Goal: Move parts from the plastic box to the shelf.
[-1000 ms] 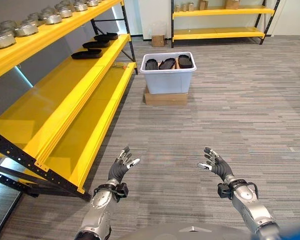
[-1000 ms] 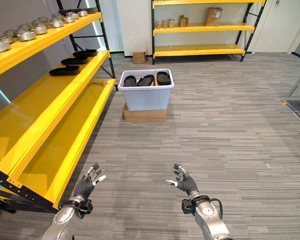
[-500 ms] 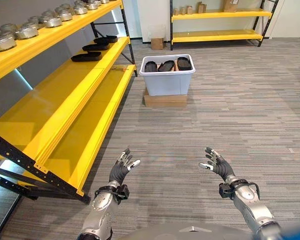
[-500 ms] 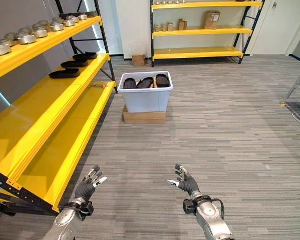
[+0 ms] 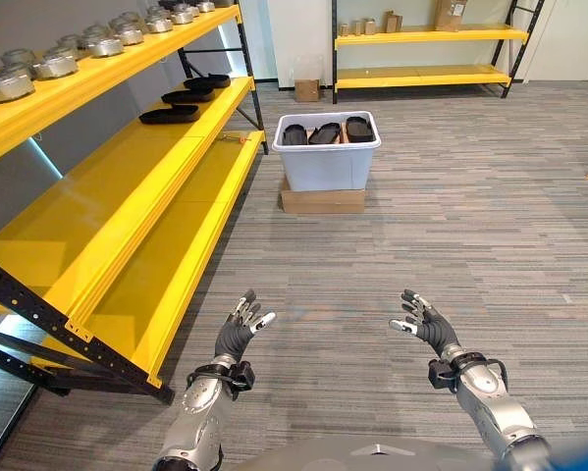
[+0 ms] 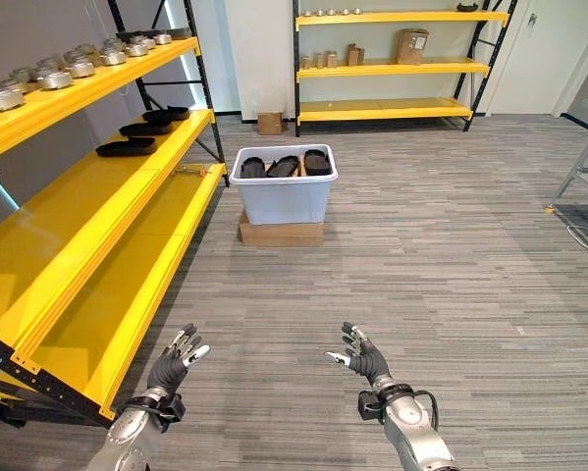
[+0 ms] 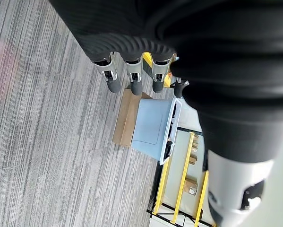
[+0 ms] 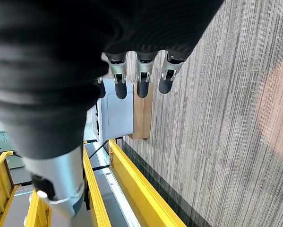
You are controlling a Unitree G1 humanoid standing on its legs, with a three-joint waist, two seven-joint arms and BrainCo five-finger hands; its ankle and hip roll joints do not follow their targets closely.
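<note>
Both robot hands float empty over the grey carpet, left hand [image 5: 237, 332] and right hand [image 5: 427, 324], fingers spread loose. Well ahead, a white plastic box [image 5: 326, 157] on a cardboard box [image 5: 323, 199] holds black parts [image 5: 327, 132] (more lie on the yellow shelf [image 5: 127, 177] beside it)

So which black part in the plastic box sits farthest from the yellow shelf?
The rightmost black oval part in the pale plastic box; the other two lie closer to the yellow shelf.

Both arms reach forward at low height, well apart. The left hand [image 5: 237, 332] and right hand [image 5: 426, 327] are held palms inward, fingers relaxed and fully spread, holding nothing.
</note>
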